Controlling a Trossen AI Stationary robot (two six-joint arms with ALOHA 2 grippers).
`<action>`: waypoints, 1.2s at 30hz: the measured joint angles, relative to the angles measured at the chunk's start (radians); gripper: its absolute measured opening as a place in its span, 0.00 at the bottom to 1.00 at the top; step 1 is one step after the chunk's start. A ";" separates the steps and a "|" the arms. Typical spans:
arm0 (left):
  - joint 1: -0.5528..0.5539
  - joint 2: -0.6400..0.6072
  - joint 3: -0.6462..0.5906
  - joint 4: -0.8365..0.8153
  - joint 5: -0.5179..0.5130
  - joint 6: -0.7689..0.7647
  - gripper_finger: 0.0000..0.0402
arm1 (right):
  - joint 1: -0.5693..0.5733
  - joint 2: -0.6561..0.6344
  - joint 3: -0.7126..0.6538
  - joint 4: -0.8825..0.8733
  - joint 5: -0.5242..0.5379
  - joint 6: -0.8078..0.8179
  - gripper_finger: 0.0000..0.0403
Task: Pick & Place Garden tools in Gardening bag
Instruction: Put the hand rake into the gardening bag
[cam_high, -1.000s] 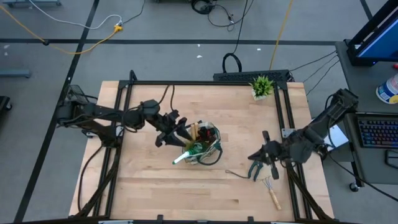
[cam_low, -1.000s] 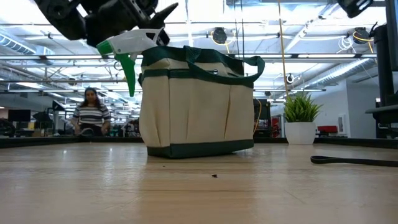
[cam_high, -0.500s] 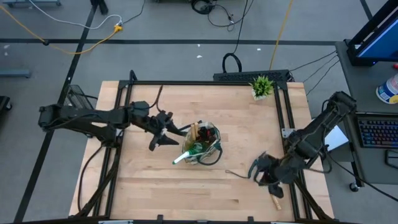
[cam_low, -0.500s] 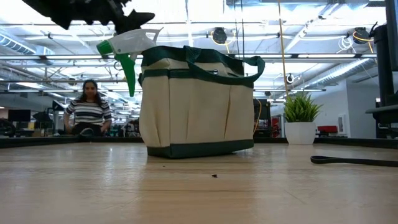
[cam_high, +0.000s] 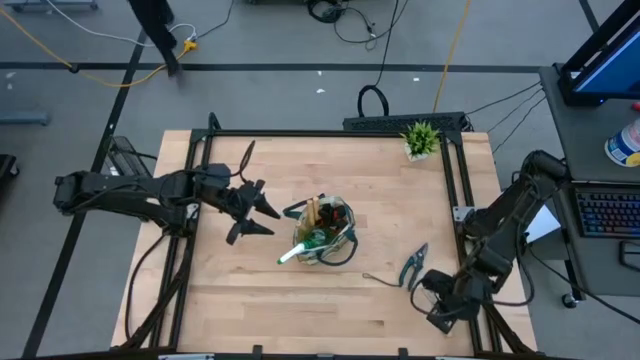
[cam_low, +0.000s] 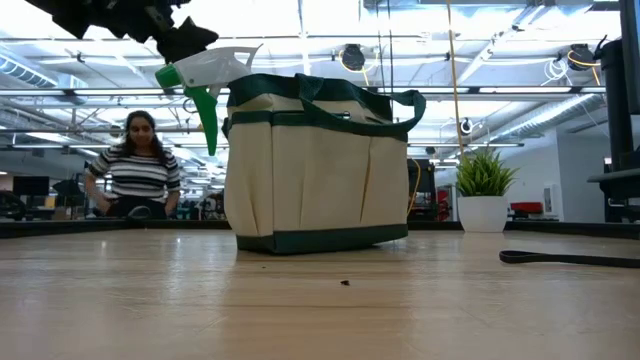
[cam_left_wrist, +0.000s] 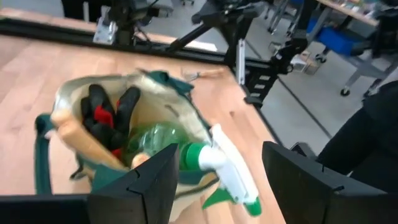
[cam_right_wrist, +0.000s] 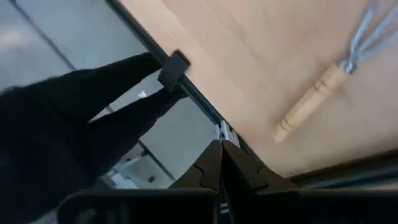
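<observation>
The beige gardening bag (cam_high: 324, 232) with green trim stands on its base at the table's middle. In it are a green spray bottle (cam_left_wrist: 155, 142), whose white nozzle (cam_high: 289, 256) juts over the near rim, a red-and-black item (cam_left_wrist: 107, 114) and a wooden handle (cam_high: 311, 211). My left gripper (cam_high: 252, 207) hangs open to the bag's left, above the table (cam_high: 390, 190). Teal-handled pruning shears (cam_high: 413, 266) lie right of the bag. A wooden-handled fork-rake (cam_right_wrist: 314, 98) lies near the near right corner. My right gripper (cam_right_wrist: 221, 163) hovers shut beside it, clear of it.
A small potted plant (cam_high: 421, 139) stands at the far right corner. The black frame rail (cam_right_wrist: 186, 93) runs along the table edge close to my right gripper. A person (cam_low: 134, 168) stands in the room behind the table.
My left gripper has drawn back from over the bag toward the table's left edge, keeping about the same height and staying open; the spray bottle stays in the bag. My right gripper has gone from beside the shears toward the near edge, sunk, rolled its wrist and stayed shut.
</observation>
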 joint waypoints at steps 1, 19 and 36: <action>0.000 -0.003 0.000 -0.010 -0.014 0.000 0.59 | 0.009 0.003 0.000 0.000 0.003 0.037 0.00; 0.000 -0.003 0.000 -0.029 -0.039 0.048 0.59 | 0.081 0.007 -0.030 -0.027 0.031 0.293 0.29; 0.000 -0.003 0.000 -0.035 -0.039 0.047 0.59 | 0.092 0.007 -0.190 0.143 0.030 0.454 0.45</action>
